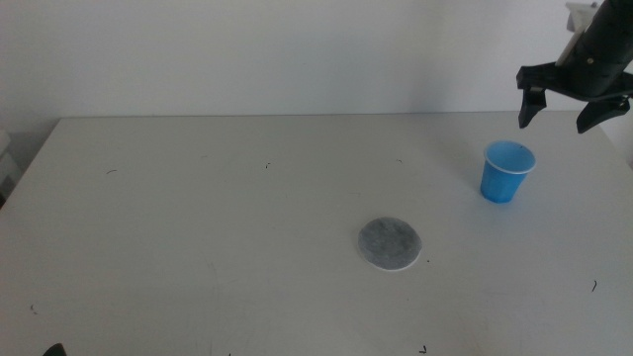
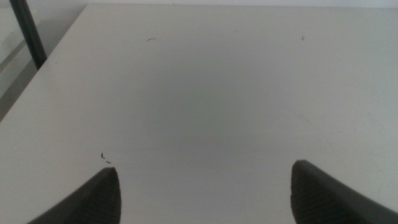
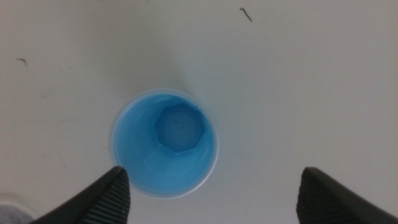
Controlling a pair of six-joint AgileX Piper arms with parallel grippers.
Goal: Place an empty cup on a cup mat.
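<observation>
The blue cup point(image 1: 507, 171) stands upright on the table at the right. The right wrist view looks straight down into it point(image 3: 165, 144); it is empty. The grey round cup mat point(image 1: 389, 243) lies flat near the table's middle, left of and nearer than the cup. My right gripper point(image 1: 575, 109) hangs open in the air above and behind the cup, to its right, holding nothing; its jaws point(image 3: 211, 196) stand wide apart. My left gripper point(image 2: 202, 196) is open and empty over bare table at the near left, only a tip showing at the middle view's bottom edge point(image 1: 51, 350).
The white table point(image 1: 198, 218) has a few small dark specks. Its far edge meets a white wall. A dark post point(image 2: 28, 34) stands beside the table's left edge in the left wrist view.
</observation>
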